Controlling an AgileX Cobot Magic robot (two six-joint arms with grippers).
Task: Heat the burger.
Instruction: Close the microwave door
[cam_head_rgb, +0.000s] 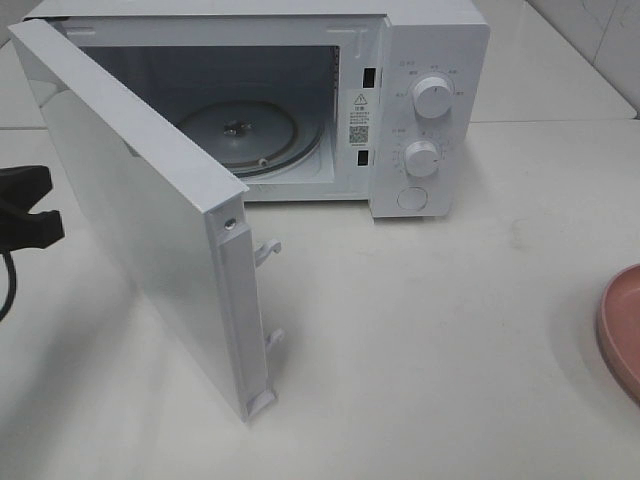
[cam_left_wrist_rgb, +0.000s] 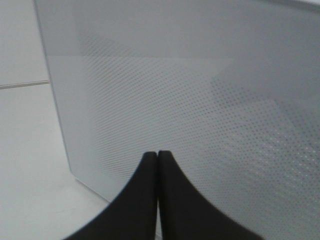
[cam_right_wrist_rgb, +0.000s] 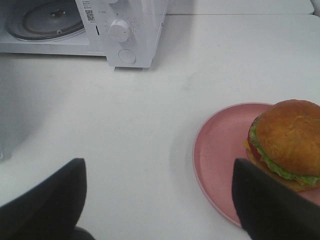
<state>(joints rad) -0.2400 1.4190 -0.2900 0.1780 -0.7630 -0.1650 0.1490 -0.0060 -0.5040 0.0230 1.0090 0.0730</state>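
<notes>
Microwave at 12 o'clock on white table, door swung wide, glass turntable bare inside. Burger on pink plate at 3 o'clock, at table's right edge. Left gripper closed, empty, facing door's outer panel at 9 o'clock. Right gripper spread wide, empty, just beside plate.

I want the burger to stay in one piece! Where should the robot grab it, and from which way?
Probably around the burger's middle, one gripper finger on each side, coming down from above. The bun is a smooth dome and the layers are stacked, so a side squeeze likely holds them together. It sits on the pink plate, whose rim would hinder a low approach. The right gripper is open nearby.
</notes>
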